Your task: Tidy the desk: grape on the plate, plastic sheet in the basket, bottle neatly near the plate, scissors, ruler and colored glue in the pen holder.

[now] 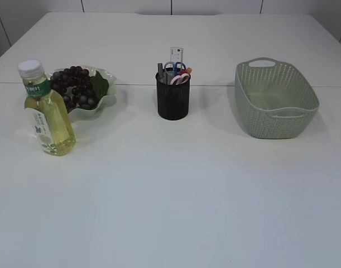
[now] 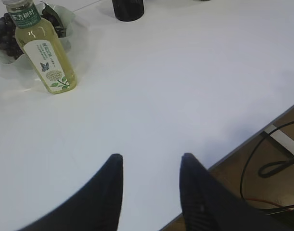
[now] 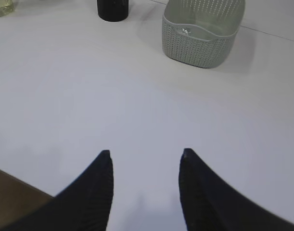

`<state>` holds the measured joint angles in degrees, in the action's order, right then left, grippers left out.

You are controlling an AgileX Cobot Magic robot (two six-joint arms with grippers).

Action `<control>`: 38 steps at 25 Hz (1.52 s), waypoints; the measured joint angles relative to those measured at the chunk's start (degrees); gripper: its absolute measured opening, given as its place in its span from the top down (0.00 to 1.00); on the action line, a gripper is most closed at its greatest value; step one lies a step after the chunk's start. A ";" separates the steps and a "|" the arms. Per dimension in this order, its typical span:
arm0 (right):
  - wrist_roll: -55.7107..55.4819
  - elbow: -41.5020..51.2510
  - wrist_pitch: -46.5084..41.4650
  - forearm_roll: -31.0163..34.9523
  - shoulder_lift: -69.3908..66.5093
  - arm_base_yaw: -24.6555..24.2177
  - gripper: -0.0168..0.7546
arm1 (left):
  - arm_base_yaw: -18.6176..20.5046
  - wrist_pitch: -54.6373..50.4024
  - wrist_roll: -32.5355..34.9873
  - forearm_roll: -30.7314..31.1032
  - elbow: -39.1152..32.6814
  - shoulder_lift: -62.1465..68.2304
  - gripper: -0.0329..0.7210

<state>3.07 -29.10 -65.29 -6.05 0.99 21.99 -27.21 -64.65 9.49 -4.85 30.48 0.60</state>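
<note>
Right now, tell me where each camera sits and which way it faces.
Exterior view: raised at the front, slanting down at bottle, pen holder, basket; no robot parts show.
Left wrist view: behind the open left tool, facing the bottle.
Right wrist view: behind the open right tool, facing the basket.
Shared: the pen holder shows in all.

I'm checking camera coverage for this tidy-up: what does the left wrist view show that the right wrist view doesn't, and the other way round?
Only the left wrist view shows the grapes on the plate, the bottle's label, the open left hand and cables beyond the table edge. Only the right wrist view shows the basket, something shiny inside, and the open right hand. Both show the pen holder base, the table and some of the bottle.
</note>
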 joint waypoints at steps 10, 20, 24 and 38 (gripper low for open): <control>-0.98 0.46 -0.11 0.07 0.09 0.00 0.51 | 0.00 0.94 -6.08 1.00 -0.13 0.00 0.57; -1.20 0.46 -0.11 3.95 0.09 -0.54 0.51 | 0.38 0.94 -6.88 1.13 -0.15 0.00 0.57; -1.20 0.59 -0.11 4.05 0.09 -6.26 0.51 | 5.30 1.03 -6.98 0.07 -0.15 0.00 0.57; -1.20 0.59 -0.20 4.05 0.09 -14.53 0.51 | 14.31 1.03 -7.02 -0.48 -0.15 0.00 0.57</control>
<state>1.87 -28.51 -65.50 -2.00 1.08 7.46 -12.89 -63.62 2.47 -5.33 30.33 0.60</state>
